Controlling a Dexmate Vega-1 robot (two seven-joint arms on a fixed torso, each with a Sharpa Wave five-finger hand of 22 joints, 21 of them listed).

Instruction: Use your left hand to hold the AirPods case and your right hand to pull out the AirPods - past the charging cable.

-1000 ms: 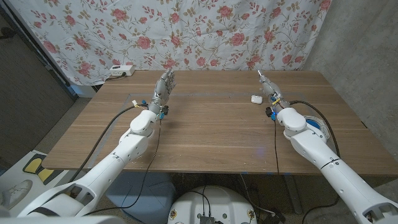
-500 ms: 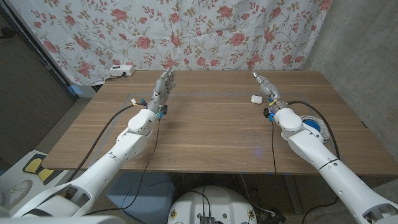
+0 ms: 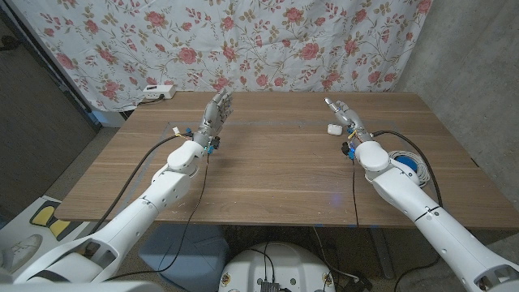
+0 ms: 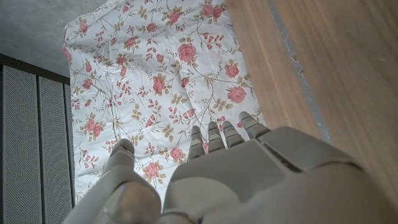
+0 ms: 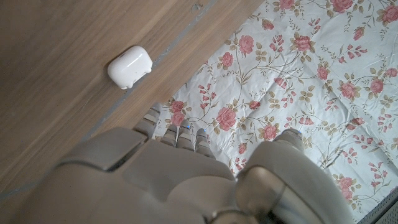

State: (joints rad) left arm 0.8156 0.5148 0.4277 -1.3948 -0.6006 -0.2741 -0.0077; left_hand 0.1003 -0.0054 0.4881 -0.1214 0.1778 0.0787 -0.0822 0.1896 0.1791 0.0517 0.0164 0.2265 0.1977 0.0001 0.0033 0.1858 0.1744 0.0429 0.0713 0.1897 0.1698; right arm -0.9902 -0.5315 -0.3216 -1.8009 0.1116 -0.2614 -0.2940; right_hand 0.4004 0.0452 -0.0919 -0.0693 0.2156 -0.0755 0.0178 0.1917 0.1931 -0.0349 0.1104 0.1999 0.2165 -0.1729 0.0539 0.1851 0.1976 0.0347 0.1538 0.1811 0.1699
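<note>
The white AirPods case (image 3: 333, 128) lies closed on the wooden table (image 3: 276, 174) toward its far right; the right wrist view shows the case (image 5: 129, 66) just ahead of the fingertips (image 5: 180, 134). My right hand (image 3: 347, 118) is raised just beside the case, fingers stretched out and apart, holding nothing. It does not touch the case. My left hand (image 3: 216, 113) stands raised over the far left-middle of the table, well away from the case, fingers straight and empty. The left hand (image 4: 224, 174) has only table and cloth ahead of it.
A floral cloth (image 3: 268, 40) hangs behind the table. A white power strip (image 3: 156, 92) sits beyond the far left corner. Coiled white cable with a blue object (image 3: 408, 165) lies by my right forearm. Black cables trail along both arms.
My right hand has swung toward the robot's left. The left hand and the case have stayed put.
</note>
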